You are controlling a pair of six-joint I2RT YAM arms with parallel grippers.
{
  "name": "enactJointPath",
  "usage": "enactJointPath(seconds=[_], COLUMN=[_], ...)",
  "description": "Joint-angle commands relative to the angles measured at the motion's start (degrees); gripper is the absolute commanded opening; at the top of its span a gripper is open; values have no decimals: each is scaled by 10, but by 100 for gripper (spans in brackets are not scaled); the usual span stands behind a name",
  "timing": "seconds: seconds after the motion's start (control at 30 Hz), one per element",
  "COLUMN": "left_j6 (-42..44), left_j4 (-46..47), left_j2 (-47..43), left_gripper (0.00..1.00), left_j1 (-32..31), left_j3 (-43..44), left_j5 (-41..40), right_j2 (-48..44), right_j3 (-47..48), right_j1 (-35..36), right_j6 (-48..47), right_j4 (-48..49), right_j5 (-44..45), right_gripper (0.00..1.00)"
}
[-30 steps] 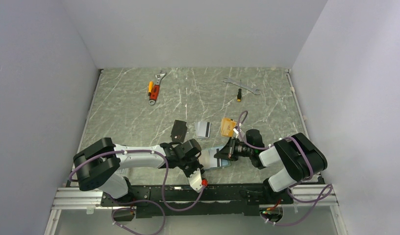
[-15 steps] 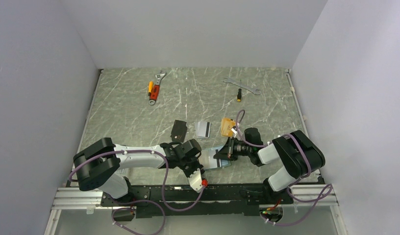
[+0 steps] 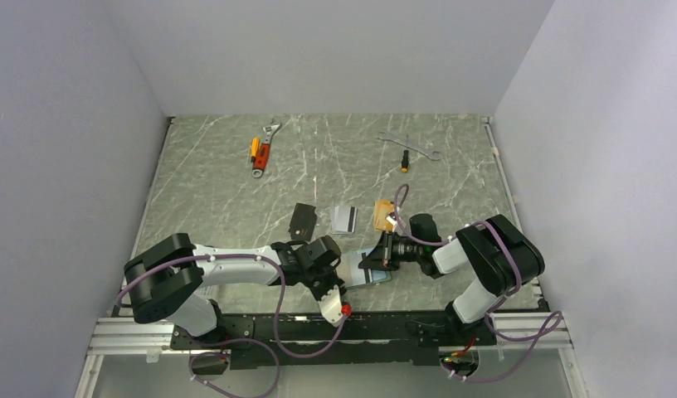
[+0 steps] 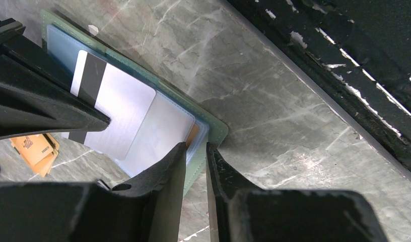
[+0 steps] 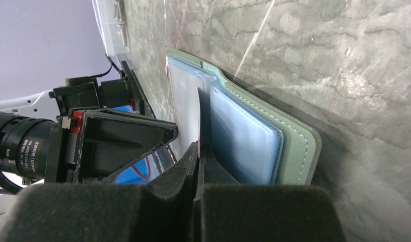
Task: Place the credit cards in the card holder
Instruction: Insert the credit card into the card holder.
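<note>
The sage-green card holder point(image 3: 367, 271) lies open near the table's front edge. Its pale blue pockets show in the left wrist view point(image 4: 216, 132). My left gripper point(image 4: 196, 151) is slightly open at the holder's edge. A silver-grey card point(image 4: 113, 108) with a dark stripe is held over the holder. My right gripper point(image 5: 198, 149) is shut on this card, seen edge-on over the holder point(image 5: 294, 146). An orange card edge point(image 4: 193, 135) shows in a pocket. A black card point(image 3: 303, 220), a silver card point(image 3: 344, 217) and orange cards point(image 3: 385, 214) lie on the table behind.
An orange-handled adjustable wrench point(image 3: 263, 149) lies at the back left. A silver wrench point(image 3: 410, 145) and a small screwdriver point(image 3: 405, 162) lie at the back right. The black front rail point(image 4: 344, 75) runs close beside the holder. Grey walls enclose the table.
My right gripper has moved slightly left with the silver card, over the holder. The left gripper and the holder have stayed in place.
</note>
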Motion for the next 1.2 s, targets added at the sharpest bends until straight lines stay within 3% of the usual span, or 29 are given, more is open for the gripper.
enactJointPath(seconds=[0.0, 0.5, 0.77, 1.17], left_j6=[-2, -2, -5, -7], left_j4=[-20, -19, -21, -43], left_j2=[-5, -1, -2, -6], left_gripper=[27, 32, 32, 17], left_j1=[-6, -5, -6, -6], left_j3=[8, 12, 11, 10], left_j5=[13, 10, 9, 3], right_j2=[19, 38, 3, -137], right_j3=[8, 36, 43, 2], right_j1=[6, 38, 47, -15], right_j6=[-26, -36, -54, -38], right_j4=[-3, -23, -73, -75], right_j5=[16, 29, 61, 72], right_gripper=[0, 0, 0, 0])
